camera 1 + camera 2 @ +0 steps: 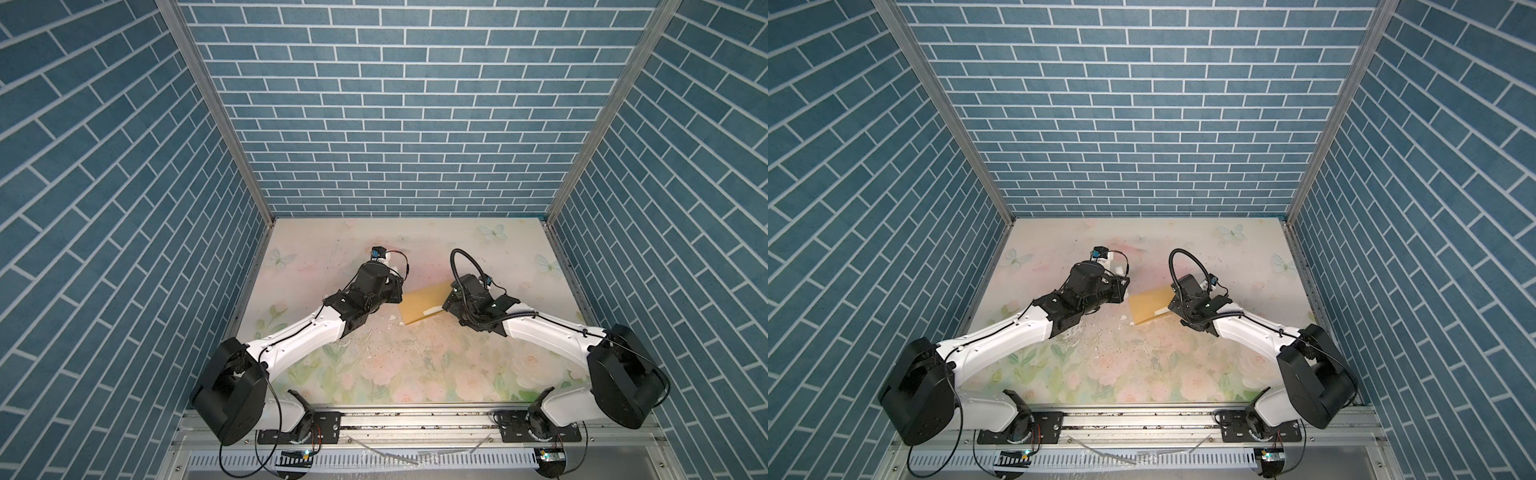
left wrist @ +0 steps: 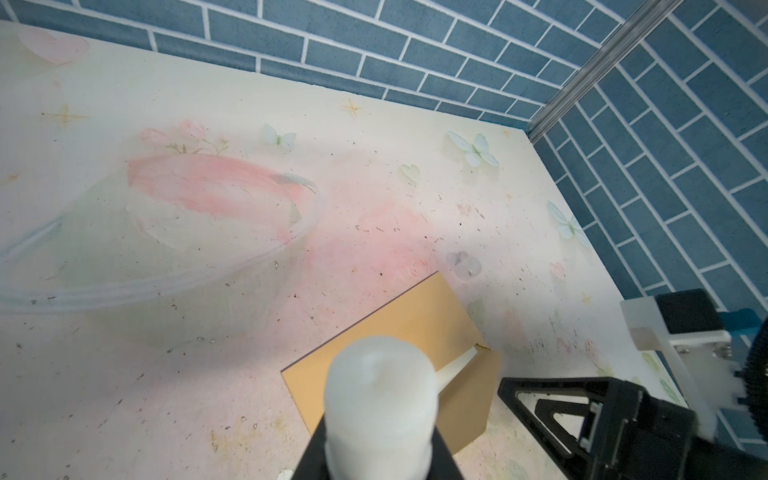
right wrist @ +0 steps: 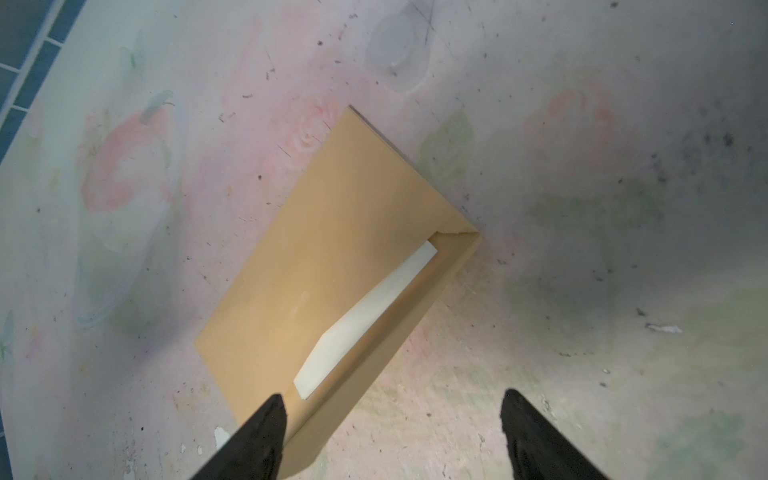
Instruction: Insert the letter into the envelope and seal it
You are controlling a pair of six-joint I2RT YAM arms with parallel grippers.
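The mustard-yellow envelope (image 1: 419,305) (image 1: 1148,307) lies flat mid-table between both arms. A pale strip of the letter (image 3: 370,320) (image 2: 455,365) shows at its opening, beside the raised flap edge (image 3: 415,316); the rest of the letter is hidden inside. My left gripper (image 2: 379,455) (image 1: 397,291) is shut on a white cylindrical stick (image 2: 380,407), held upright just off the envelope's left side. My right gripper (image 3: 392,399) (image 1: 446,303) hangs open over the flap side. One fingertip (image 3: 272,415) sits above the envelope's near corner, the other over bare table.
White scraps (image 1: 390,318) lie on the floral table mat (image 1: 415,365) near the envelope's front-left corner. A small translucent roundish thing (image 2: 463,266) rests beyond the envelope. Blue brick walls (image 1: 395,124) close in three sides; a metal rail (image 1: 415,419) runs along the front.
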